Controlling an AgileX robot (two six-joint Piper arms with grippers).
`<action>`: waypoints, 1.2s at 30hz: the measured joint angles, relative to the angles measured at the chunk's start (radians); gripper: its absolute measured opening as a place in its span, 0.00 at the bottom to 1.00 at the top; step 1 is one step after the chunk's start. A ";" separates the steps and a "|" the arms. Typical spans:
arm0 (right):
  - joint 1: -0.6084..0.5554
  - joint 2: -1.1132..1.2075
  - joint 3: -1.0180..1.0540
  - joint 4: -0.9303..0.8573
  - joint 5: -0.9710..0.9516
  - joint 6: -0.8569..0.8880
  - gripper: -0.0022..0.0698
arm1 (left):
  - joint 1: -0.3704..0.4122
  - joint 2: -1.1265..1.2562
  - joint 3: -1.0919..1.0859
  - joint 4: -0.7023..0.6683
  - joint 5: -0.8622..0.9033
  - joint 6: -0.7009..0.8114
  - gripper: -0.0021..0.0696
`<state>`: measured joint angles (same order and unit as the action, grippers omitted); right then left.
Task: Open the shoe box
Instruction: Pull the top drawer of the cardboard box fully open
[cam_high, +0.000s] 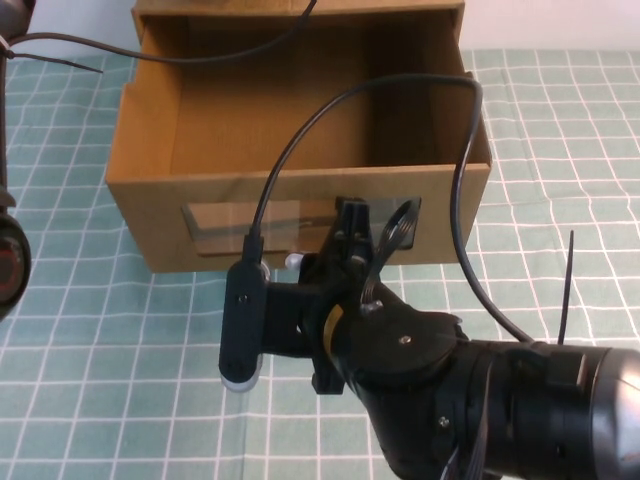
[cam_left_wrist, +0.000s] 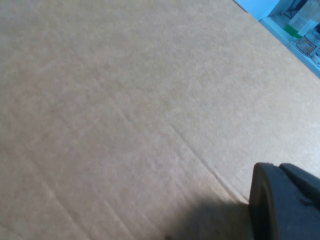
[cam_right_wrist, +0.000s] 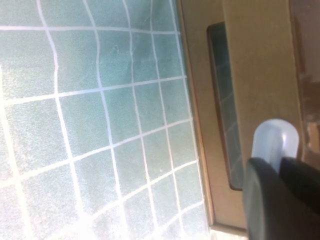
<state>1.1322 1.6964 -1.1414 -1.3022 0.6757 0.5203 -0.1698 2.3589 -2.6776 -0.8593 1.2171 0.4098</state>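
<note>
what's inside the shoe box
Only bare cardboard floor and walls show inside the shoe box. The floor just behind its front wall is hidden. Right gripper, shut, sits at that wall; left gripper faces cardboard.

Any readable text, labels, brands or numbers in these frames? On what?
None readable.
Shoe box: plain brown cardboard, no print on the walls that show or around its front window.
Containers in the left wrist view's background: labels too blurred to read.
Right gripper, shut, at the box's front wall: no markings.
Left gripper, close against cardboard: no markings.
</note>
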 joint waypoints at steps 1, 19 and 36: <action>0.000 0.000 0.000 0.001 0.000 0.000 0.05 | 0.000 0.000 0.000 0.000 0.000 0.000 0.02; 0.004 -0.176 0.011 0.135 -0.242 0.004 0.75 | 0.008 0.013 -0.088 0.046 0.015 -0.032 0.02; 0.004 -0.488 0.011 0.198 -0.272 0.004 0.12 | 0.012 -0.218 -0.248 0.227 0.055 -0.149 0.02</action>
<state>1.1360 1.2079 -1.1300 -1.1043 0.4033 0.5244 -0.1575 2.1409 -2.9251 -0.6321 1.2718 0.2607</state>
